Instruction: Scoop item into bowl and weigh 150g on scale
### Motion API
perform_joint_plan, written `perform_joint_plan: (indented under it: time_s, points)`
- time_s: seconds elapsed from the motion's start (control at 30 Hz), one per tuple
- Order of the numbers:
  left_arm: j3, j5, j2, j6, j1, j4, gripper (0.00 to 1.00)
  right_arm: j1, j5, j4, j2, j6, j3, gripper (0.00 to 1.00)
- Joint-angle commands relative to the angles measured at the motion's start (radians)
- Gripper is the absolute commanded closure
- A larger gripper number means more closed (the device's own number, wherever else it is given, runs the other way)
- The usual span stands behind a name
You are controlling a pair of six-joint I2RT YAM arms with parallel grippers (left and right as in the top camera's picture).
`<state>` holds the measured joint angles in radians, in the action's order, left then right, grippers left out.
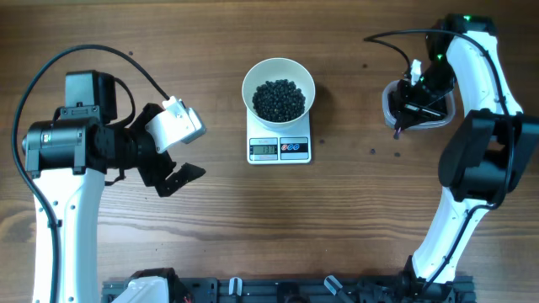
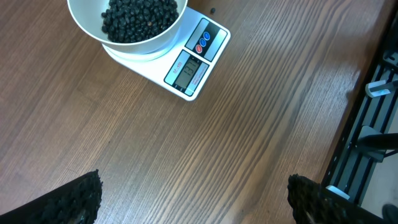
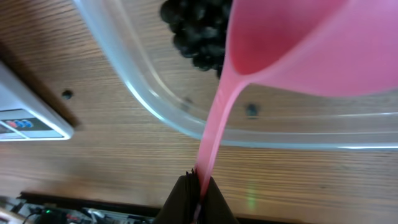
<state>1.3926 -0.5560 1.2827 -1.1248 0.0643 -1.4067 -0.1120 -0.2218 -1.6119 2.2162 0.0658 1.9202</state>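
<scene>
Left arm hovers high at left; left gripper [image 2: 196, 204] jaws spread wide. Right arm bent over clear tub [image 3: 143, 93], far right; right gripper [image 3: 196, 194] jaws pinch pink scoop [image 3: 298, 43] handle. Beads [image 1: 279, 98] heaped in bowl [image 1: 251, 84] on scale [image 1: 279, 151], centre. Scoop cup cut off; display unreadable.

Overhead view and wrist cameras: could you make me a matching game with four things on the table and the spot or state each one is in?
Things:
1. bowl
2. scale
3. scoop
4. tub

Places and states:
A. pink, its handle pinched in the right jaws
B. flat and white, beneath the bowl
C. clear, under the scoop, a few black beads inside
D. white and round, on the scale, holding a heap of black beads

Pairs: 1-D, 2-B, 3-A, 4-C
</scene>
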Motion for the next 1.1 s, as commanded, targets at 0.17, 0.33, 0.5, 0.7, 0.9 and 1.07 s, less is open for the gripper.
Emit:
perform_joint_plan:
  time_s: [0.17,0.33,0.5,0.7,0.9,1.07]
  points:
    - [0.019,-0.022,-0.010,-0.020,0.004,0.000,0.00,-0.003,-0.148,0.000,0.028,-0.102,-0.002,0.96]
    - [0.019,-0.022,-0.010,-0.020,0.004,0.000,0.00,-0.016,-0.174,0.000,0.028,-0.124,-0.002,0.96]
    - [0.019,-0.022,-0.010,-0.020,0.004,0.000,0.00,-0.039,-0.191,0.000,0.024,-0.145,-0.002,0.96]
    - [0.019,-0.022,-0.010,-0.020,0.004,0.000,0.00,-0.089,-0.208,0.000,0.024,-0.208,-0.002,0.96]
    - [0.019,-0.022,-0.010,-0.020,0.004,0.000,0.00,-0.140,-0.351,0.000,0.024,-0.303,-0.002,0.96]
    - [0.019,-0.022,-0.010,-0.020,0.004,0.000,0.00,-0.143,-0.349,0.000,0.024,-0.344,-0.002,0.96]
